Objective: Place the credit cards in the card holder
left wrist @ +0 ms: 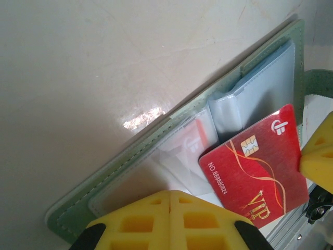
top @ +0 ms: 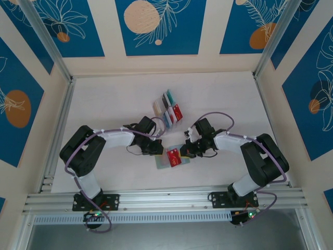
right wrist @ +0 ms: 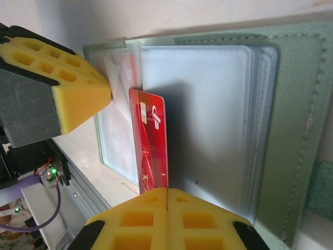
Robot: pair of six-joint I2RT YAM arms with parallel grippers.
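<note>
- Top view: the card holder lies open on the bench, near the front edge, with a tool at each side.
  - The left tool is at its left edge and the right tool at its right, with a red card over the open pages.
  - The other credit cards stand in a clear rack farther back, well apart.
  - Risk: the tool heads are close together, so an inward shift by either could knock the other.
- Left wrist view: the left tool has its fingers together with nothing between them, its tip low over the holder's clear sleeve page.
  - The red card lies slanted across the sleeves.
  - Risk: the bench looks smooth. If this hold-down slips, the holder may slide or swing as the card is pushed.
- Right wrist view: the right tool is clamped on the near end of the red card, which stands edge-on by the middle fold.
  - Cannot tell whether its far edge is inside a sleeve.
  - Risk: it could ride over the sleeve lip instead of entering, or a corner could snag so the card bows or twists in the end-only grip.
</note>
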